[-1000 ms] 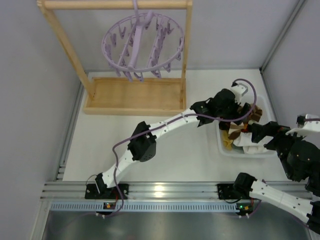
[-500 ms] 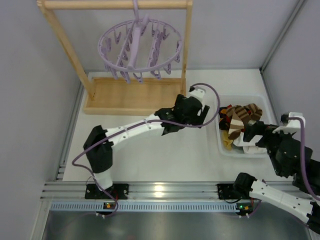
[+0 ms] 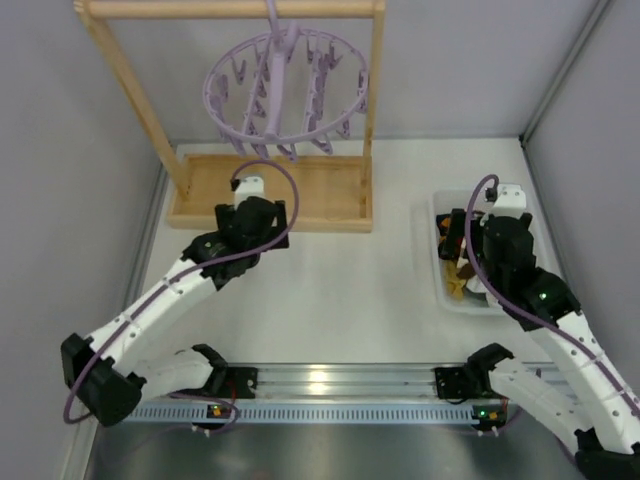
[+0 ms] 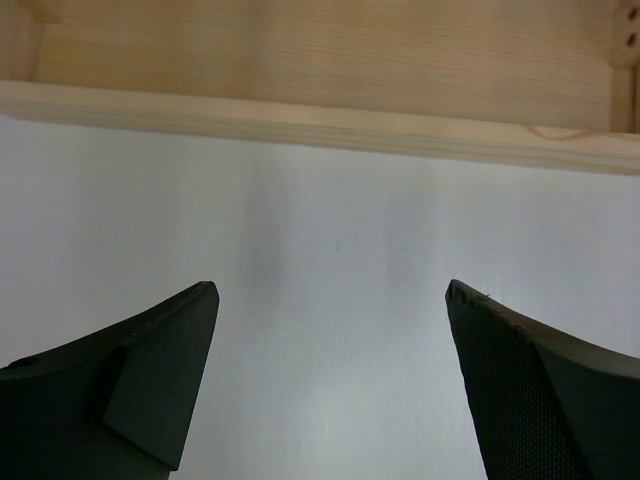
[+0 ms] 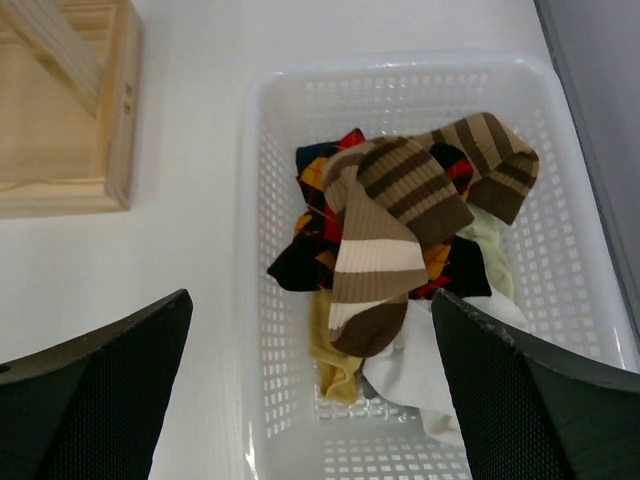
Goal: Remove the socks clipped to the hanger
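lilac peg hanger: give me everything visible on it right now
The hanger is a round lilac ring, plastic by its look, with straight spokes across it and many small clip pegs dangling from the ring and spokes. Its top hook goes over the top bar of the wooden rack, so it hangs above the rack's base and touches nothing else that shows. In the top view the ring reads as an oval, somewhat tilted. No sock shows on any peg.

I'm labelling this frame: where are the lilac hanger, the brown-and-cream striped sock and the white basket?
lilac hanger [image 3: 277,85], top external view, its centre spoke.
brown-and-cream striped sock [image 5: 375,262], right wrist view, its cream band.
white basket [image 5: 255,200], right wrist view, its left wall.
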